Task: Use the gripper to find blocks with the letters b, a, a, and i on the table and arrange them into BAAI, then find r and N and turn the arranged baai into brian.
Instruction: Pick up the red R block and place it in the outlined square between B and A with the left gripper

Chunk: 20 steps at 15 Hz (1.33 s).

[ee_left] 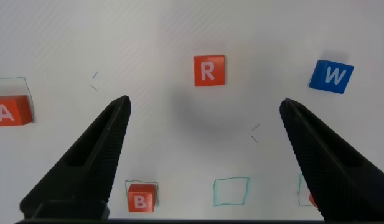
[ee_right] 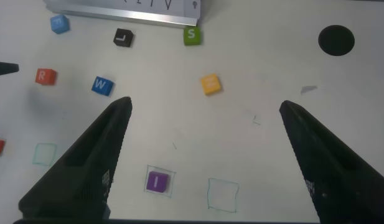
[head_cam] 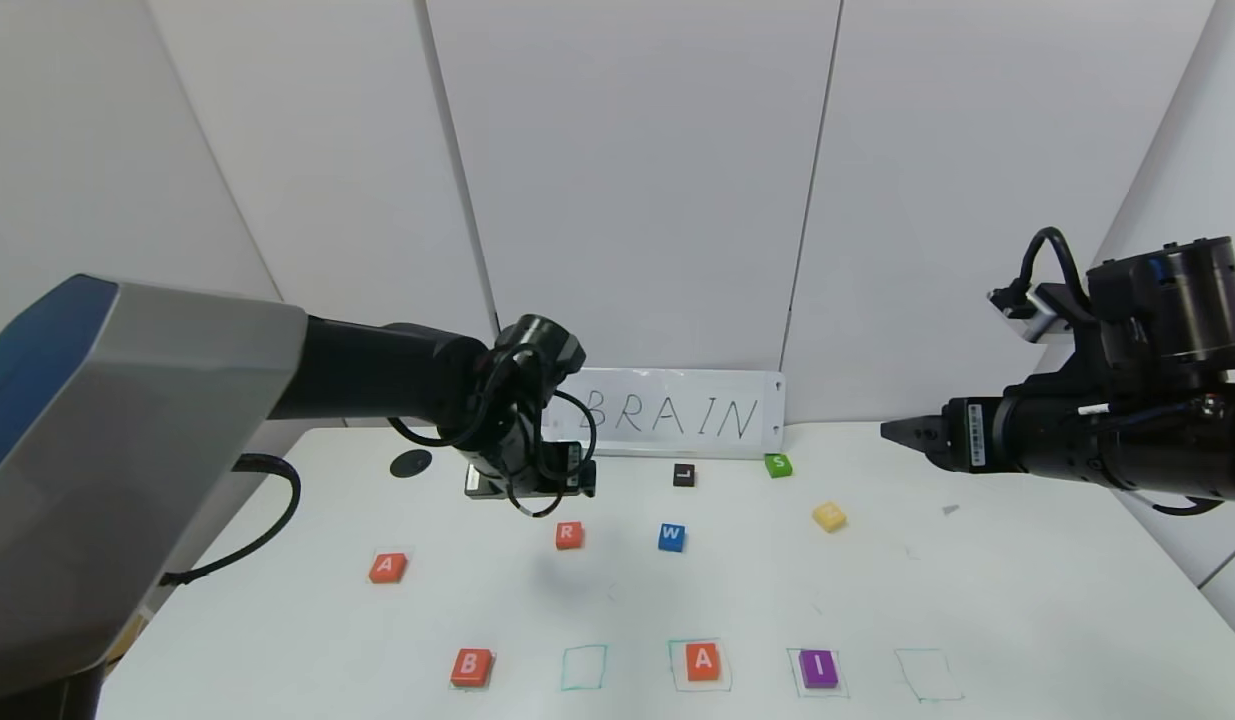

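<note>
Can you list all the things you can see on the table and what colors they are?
B block: 1, orange, first green square of the front row.
A blocks: 2, orange, one in the third green square, one loose at left.
I block: 1, purple, fourth green square.
R block: 1, orange, mid-table.
W block: 1, blue, beside the R block.
N block: 1, yellow, right of the W block.
L block: 1, black, near the sign.
S block: 1, green, near the sign.
Sign: 1, white, reads BRAIN, at the wall.
Table: 1, white.
Left gripper: open, above the R block.
Right gripper: open, raised at right.
</note>
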Available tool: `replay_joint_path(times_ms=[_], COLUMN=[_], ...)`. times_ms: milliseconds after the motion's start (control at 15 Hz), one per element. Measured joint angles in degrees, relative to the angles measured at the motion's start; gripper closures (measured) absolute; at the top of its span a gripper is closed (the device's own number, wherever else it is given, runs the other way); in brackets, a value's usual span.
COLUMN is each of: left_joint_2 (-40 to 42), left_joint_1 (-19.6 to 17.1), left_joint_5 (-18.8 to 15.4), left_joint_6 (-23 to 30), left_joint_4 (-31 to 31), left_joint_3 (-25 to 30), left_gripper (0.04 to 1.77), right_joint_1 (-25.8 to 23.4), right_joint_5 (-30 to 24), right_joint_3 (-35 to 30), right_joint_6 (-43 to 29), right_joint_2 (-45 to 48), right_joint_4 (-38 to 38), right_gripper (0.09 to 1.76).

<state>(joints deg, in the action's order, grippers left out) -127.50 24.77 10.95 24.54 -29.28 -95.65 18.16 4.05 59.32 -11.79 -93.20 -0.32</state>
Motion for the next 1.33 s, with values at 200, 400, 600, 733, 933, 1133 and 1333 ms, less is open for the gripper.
replay_joint_path(times_ms=[200,400,600,733,933,1133,1333], left_joint_2=[-2.9,-5.4,-7.5,-8.9,-11.0,-12.3,-13.6], left_joint_1=[0.3,0.3,0.3,0.1,-0.4,-0.7,-0.7], left_joint_5=[-0.1,-0.1,-0.1,-0.2,-0.2,-0.7,-0.8], left_joint_6=[0.7,1.5,1.6,1.6,1.6,1.5,1.5], left_joint_4=[0.5,0.8,0.8,0.7,0.7,0.6,0.5], left_joint_3=[-0.1,-1.1,-2.9,-4.1,-5.4,-6.3,-7.7], left_gripper=[0.1,0.1,0.1,0.1,0.09,0.09,0.09], right_joint_1=[-0.1,-0.3,-0.4,-0.4,-0.4,-0.4,-0.4], right_joint_5=[0.0,0.0,0.0,0.0,0.0,0.0,0.0], right_joint_3=[0.0,0.0,0.0,0.0,0.0,0.0,0.0], right_joint_6=[0.0,0.0,0.0,0.0,0.0,0.0,0.0], right_joint_2=[0.0,-0.1,-0.5,-0.7,-0.7,-0.7,-0.7], right_joint_4=[0.0,0.0,-0.1,-0.1,-0.1,-0.1,-0.4], right_gripper=[0.14,0.14,0.14,0.14,0.14,0.14,0.14])
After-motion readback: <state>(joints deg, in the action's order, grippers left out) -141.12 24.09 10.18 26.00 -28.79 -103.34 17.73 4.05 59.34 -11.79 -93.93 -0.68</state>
